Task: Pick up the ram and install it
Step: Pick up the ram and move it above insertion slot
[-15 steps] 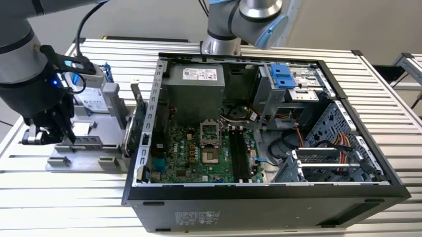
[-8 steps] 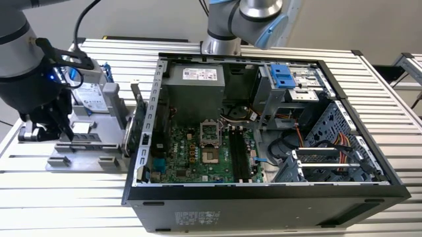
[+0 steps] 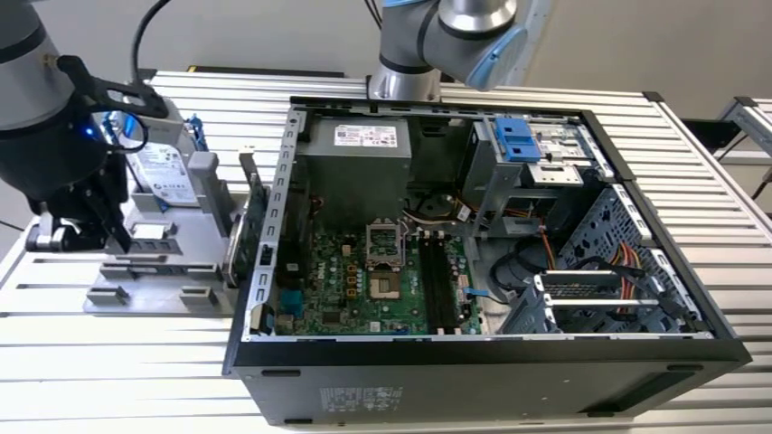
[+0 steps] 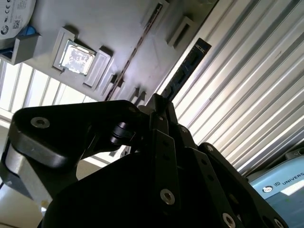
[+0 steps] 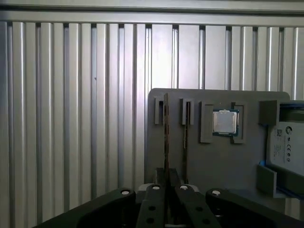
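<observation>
- Ribbed metal table [image 3: 108, 362] fills my exterior view, with an open PC case [image 3: 483, 380] lying on its side in the middle.
- Just beside the case, toward the exterior view's left, I see a grey tray [image 3: 157, 271] of parts.
- My gripper [image 5: 166, 184] hangs over that tray, its fingers pressed together on the ram [image 5: 166, 137].
- In both wrist views the ram runs out from between the fingers as a dark stick, seen edge-on in the first and broad face on in the second.
- In the first wrist view its far end lines up with a narrow slot near the tray's edge.
- I cannot tell whether it is seated in that slot or raised clear of it.
- A second stick [image 5: 186, 128] stands in the next slot, just beside the ram.
- Further along the tray a CPU [image 5: 224, 122] lies in a square recess, and a hard drive [image 5: 287, 142] sits at the end.
- Inside the case, the motherboard [image 3: 350, 280] faces up, with long black memory slots [image 3: 435, 280] well apart from the gripper.
</observation>
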Tool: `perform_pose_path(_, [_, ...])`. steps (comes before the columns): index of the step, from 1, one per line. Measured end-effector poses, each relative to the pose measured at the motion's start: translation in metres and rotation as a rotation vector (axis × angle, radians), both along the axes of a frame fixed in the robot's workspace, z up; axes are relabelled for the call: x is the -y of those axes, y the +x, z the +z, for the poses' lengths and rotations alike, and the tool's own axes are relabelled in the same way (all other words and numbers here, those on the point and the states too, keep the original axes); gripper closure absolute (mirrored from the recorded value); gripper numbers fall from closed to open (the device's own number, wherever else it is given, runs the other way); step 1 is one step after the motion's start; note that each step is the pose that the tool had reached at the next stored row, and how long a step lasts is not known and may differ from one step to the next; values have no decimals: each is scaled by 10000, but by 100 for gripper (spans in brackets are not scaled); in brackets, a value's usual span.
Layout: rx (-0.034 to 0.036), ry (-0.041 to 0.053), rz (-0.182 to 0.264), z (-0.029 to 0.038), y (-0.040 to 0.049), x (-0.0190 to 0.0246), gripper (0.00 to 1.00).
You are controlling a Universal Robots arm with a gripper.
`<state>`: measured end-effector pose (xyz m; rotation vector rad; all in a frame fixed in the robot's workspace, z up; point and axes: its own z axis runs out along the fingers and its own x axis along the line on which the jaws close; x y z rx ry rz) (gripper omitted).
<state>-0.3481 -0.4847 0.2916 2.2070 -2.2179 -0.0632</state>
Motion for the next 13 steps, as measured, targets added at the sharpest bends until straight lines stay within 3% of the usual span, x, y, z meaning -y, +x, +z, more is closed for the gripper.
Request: perform_pose_path(13, [1,-10,0,176,1,-3,100])
